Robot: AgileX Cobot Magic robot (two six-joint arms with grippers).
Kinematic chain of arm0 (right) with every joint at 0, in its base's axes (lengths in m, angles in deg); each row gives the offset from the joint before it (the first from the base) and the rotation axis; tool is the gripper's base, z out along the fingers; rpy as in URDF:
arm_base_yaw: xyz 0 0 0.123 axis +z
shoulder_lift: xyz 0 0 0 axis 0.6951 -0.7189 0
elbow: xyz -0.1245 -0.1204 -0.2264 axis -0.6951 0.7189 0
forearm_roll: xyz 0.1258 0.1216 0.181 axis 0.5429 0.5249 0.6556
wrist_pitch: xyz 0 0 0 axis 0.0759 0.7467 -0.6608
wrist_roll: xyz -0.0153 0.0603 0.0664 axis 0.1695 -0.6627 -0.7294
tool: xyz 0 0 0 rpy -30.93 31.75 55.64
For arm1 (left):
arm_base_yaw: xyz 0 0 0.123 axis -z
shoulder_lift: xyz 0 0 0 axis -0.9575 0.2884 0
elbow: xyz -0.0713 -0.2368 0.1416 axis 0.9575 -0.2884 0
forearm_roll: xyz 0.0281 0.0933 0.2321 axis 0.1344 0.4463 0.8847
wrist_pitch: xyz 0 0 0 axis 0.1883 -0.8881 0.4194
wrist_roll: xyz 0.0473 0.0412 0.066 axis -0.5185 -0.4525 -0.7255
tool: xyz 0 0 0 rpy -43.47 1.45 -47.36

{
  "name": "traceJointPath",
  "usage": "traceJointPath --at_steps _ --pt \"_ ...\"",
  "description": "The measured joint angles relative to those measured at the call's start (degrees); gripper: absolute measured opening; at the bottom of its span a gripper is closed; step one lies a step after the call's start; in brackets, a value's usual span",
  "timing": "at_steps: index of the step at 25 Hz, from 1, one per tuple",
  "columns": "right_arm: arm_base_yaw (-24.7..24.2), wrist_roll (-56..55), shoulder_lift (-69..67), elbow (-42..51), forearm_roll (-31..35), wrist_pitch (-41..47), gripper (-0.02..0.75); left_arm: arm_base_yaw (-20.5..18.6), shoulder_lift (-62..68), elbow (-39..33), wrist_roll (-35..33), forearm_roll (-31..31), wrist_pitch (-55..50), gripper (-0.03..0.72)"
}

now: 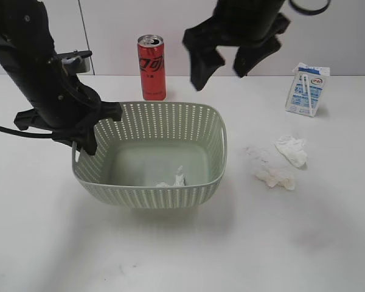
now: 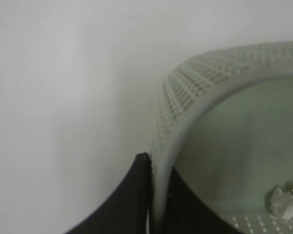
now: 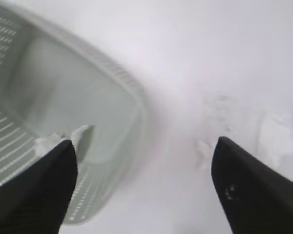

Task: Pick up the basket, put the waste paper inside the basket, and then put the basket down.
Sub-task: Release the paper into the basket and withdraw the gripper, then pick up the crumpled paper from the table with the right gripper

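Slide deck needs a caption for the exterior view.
Left gripper holds basket containing one paper wad; right gripper open above, two wads remain.

Sage-green slotted basket (image 1: pixel 152 125), white paper wads (image 1: pixel 291 150), red can (image 1: pixel 151 67), blue-and-white carton (image 1: pixel 306 89)

The basket (image 1: pixel 151 159) sat in the middle of the surface (image 1: pixel 42 243), with one paper wad (image 1: pixel 173 179) inside it. Two more wads (image 1: pixel 283 164) lay on the surface to its right. A can (image 1: pixel 151 67) stood behind the basket, and a carton (image 1: pixel 306 89) stood far back on the right.

Matte black arms, tapered black end effector (image 1: pixel 222 64) fingers, black cable
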Motion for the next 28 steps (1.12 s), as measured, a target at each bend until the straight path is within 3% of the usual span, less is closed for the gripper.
traceJointPath --at_steps 4,8,13,16,28 --pt "-5.7 -8.4 4.2 1.9 -4.2 0.1 0.648 0.0 0.0 0.0 0.0 0.2 -0.2 -0.017" --pt "-10.0 -17.4 5.7 11.0 -6.2 -2.0 0.636 0.0 0.0 0.0 0.0 0.2 -0.3 -0.017" --pt "-10.4 -36.8 5.7 30.3 -8.2 -18.4 0.615 0.0 0.0 0.0 0.0 0.4 -1.2 -0.017" --pt "-10.4 -43.0 5.5 37.3 -7.7 -28.9 0.604 0.0 0.0 0.0 0.0 0.4 -1.5 -0.017" --pt "-10.4 -46.0 -3.9 39.5 -10.4 -33.6 0.592 0.0 0.0 0.0 0.0 1.2 -1.7 -0.017"
